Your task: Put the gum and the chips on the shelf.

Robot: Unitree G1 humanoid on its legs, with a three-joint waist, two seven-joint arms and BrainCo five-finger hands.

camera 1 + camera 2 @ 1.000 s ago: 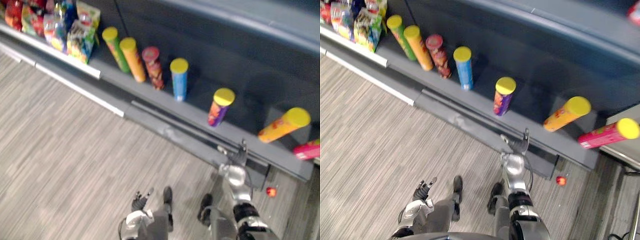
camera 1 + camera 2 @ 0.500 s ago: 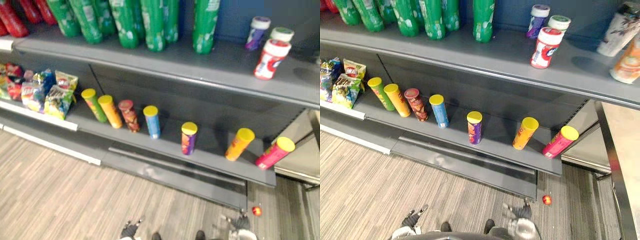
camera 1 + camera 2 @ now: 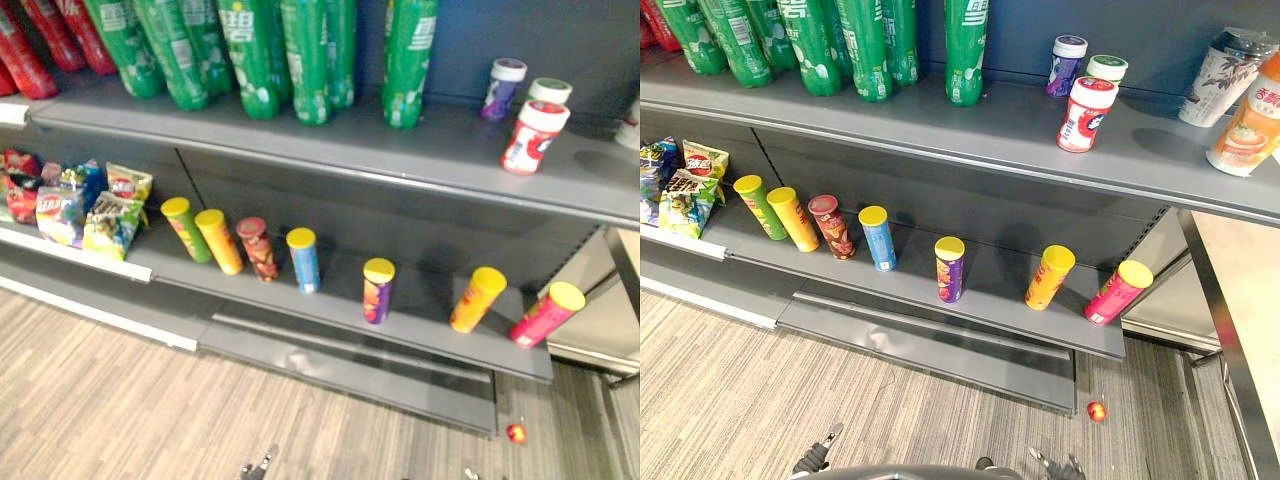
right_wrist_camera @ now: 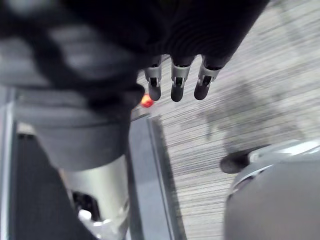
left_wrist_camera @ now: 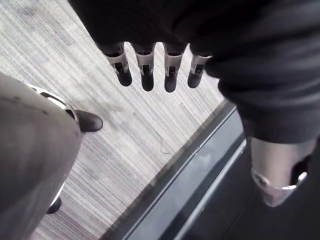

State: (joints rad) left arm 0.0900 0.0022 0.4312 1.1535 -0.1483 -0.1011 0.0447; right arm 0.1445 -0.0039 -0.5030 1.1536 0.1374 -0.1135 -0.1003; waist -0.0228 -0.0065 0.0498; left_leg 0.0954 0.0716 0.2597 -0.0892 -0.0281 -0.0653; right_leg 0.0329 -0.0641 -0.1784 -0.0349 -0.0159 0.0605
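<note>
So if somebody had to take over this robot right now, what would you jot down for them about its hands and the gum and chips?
Left hand: open, fingers straight, empty, low over the floor.
Right hand: open, empty, also low.
Gum jars: three on the upper shelf, right of the green bottles.
Chip cans: seven in a row on the lower shelf; the orange can and pink can at the right end stand upright.
Done: gum and chips look shelved.
Left: check the small red object on the floor.
</note>
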